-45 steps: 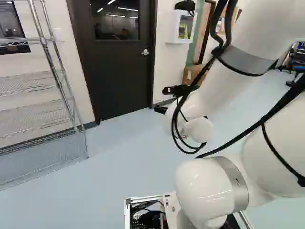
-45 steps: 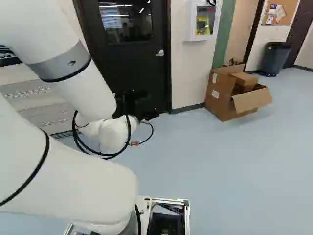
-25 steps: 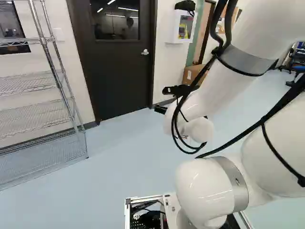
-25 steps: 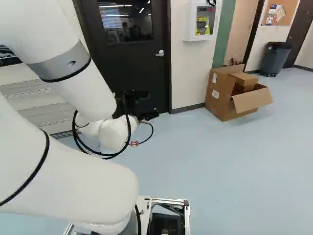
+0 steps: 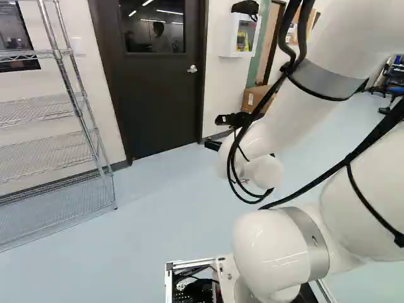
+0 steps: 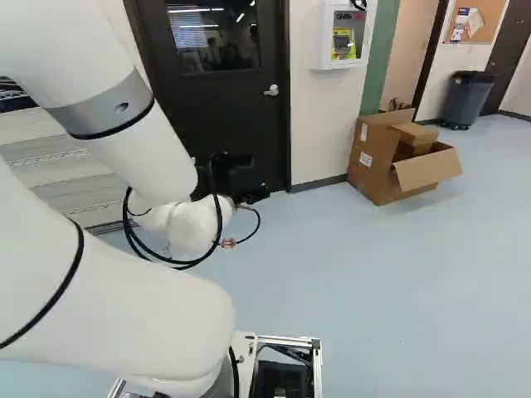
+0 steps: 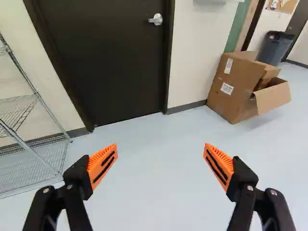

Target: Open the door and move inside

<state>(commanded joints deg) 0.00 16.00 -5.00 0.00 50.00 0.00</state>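
Jaws sit wide open and empty, well short of closed door (image 7: 106, 62), probably leaving approach room and clearance for its lever handle (image 7: 157, 19), on the edge nearer the cardboard box (image 7: 236, 89).

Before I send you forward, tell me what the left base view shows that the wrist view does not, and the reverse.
Only the left base view shows the dark glass pane in the door's upper part and the arm's thick white links.

Only the wrist view shows the ribbed orange pads of the open gripper and the dark grey bin.

Both show the closed dark door, its silver lever handle, the silver wire shelving and the brown cardboard box, partly hidden by the arm in the left base view.
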